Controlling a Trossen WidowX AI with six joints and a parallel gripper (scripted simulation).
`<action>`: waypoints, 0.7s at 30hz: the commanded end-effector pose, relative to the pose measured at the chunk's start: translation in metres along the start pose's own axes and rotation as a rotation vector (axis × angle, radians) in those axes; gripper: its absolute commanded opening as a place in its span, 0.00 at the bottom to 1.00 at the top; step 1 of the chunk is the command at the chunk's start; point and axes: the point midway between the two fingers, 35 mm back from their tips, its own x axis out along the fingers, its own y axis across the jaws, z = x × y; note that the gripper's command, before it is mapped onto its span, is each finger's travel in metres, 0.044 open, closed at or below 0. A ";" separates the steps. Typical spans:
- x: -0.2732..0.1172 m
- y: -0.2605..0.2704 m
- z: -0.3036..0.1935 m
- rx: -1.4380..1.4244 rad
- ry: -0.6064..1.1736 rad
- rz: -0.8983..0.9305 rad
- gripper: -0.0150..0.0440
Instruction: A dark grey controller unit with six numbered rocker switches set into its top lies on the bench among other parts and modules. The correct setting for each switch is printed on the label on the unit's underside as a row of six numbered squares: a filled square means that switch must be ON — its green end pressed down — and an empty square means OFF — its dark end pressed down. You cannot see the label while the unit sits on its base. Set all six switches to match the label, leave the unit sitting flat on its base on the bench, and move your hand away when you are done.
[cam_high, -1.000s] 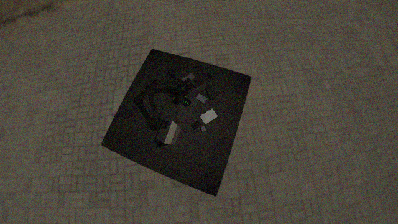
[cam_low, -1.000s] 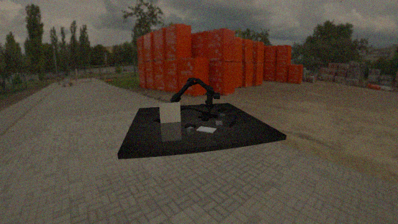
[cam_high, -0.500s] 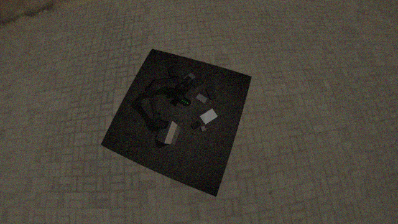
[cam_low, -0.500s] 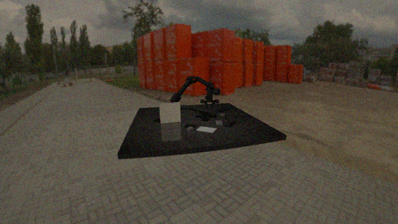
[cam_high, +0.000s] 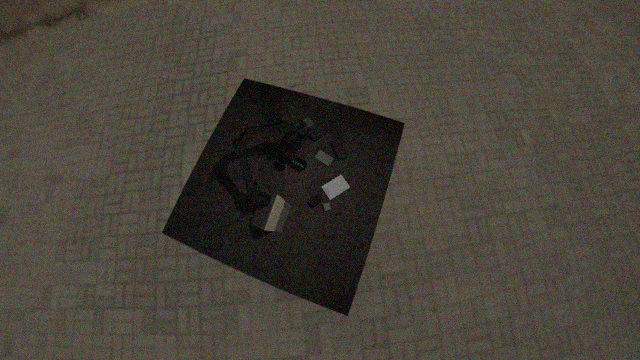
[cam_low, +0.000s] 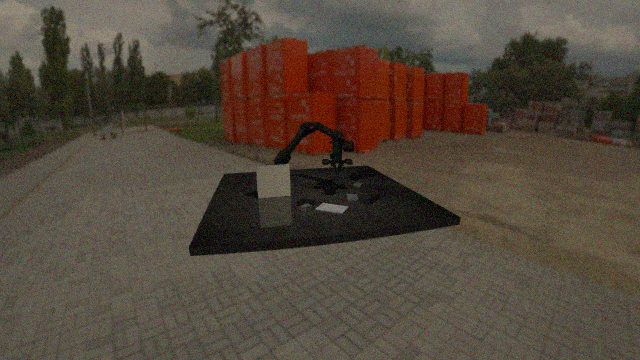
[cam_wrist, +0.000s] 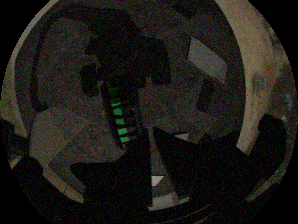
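The dark grey controller unit (cam_high: 298, 163) (cam_wrist: 120, 120) lies on the dark bench with its switch side up. Its row of green switch ends shows in the wrist view, one end of the row dim in shadow. The exact tilt of each rocker is too dark to read, and the underside label is hidden. My gripper (cam_low: 338, 171) (cam_wrist: 150, 131) points down over the bench, shut, with nothing seen between the fingertips. In the wrist view the tips are beside the lower end of the switch row, to its right. Whether they touch the unit cannot be told.
An upright pale panel (cam_high: 276, 214) (cam_low: 273, 181) stands near the arm's base. A bright white flat piece (cam_high: 335, 187) (cam_low: 332, 208) and a grey flat module (cam_high: 324, 157) (cam_low: 352, 197) lie beyond the unit. A small grey part (cam_high: 308, 122) lies farther along the bench.
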 end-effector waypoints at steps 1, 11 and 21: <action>0.000 0.000 -0.001 -0.002 0.005 0.003 0.25; 0.000 0.000 0.000 0.000 0.000 0.000 0.52; 0.000 0.000 0.000 0.000 0.000 0.000 0.97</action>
